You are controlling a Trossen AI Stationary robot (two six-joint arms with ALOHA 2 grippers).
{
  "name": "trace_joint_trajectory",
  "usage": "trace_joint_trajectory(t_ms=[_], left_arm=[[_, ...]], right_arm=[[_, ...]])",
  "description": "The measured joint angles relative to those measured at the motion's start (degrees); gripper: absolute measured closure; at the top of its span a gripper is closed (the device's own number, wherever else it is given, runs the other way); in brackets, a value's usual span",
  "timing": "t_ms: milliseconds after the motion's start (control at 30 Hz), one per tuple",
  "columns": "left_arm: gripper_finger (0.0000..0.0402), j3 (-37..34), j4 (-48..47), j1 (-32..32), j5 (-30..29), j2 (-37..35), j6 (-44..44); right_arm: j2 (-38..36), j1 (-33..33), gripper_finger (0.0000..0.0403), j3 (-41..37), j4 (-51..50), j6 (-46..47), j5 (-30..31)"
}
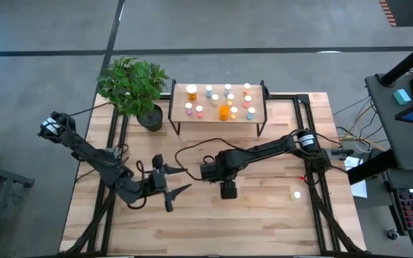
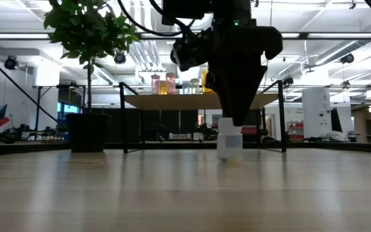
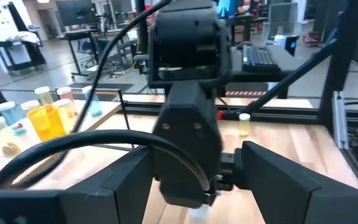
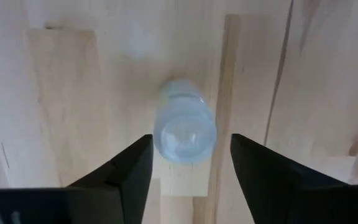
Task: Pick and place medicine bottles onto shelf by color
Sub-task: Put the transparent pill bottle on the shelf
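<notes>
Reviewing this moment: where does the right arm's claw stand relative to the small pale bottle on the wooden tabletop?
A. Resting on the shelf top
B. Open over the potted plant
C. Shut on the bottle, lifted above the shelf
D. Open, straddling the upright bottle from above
D: in the right wrist view the right claw has its fingers spread either side of the small pale-capped clear bottle, which stands upright on the tabletop.
</notes>
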Motion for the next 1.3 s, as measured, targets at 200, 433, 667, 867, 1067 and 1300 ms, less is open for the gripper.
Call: trace_joint_trajectory(t_ms=[200,433,667,867,1067,1300], left_arm=[[0.0175,-0.1,-0.3,-0.9,0.0,0.1,0.0],[0.0175,-0.1,-0.3,-0.9,0.1,0.5,-0.1],[0.0175,-0.1,-0.3,-0.8,0.1,0.5,-0.2],[0.0175,-0.2,-0.2,-0.8,0.3,1.7,-5.0],[0.0175,0.3,2.4,-0.5,1.9,6.5,-6.7],[0.0168,0.7,11.9,3.6,4.9,13.3,-3.8]], right_arm=[[-4.5,0.1,0.0187,-0.1,-0.4,-0.1,0.0],[-12.6,1.1,0.0193,-1.9,1.7,0.0,0.2],[-20.2,2.5,0.0193,-7.6,8.5,-0.7,0.2],[-29.3,6.3,0.0197,-20.7,19.2,-2.2,3.2],[-39.1,11.6,0.0202,-36.7,34.9,-2.1,7.8],[-47.1,12.9,0.0202,-52.7,56.6,-8.1,9.0]])
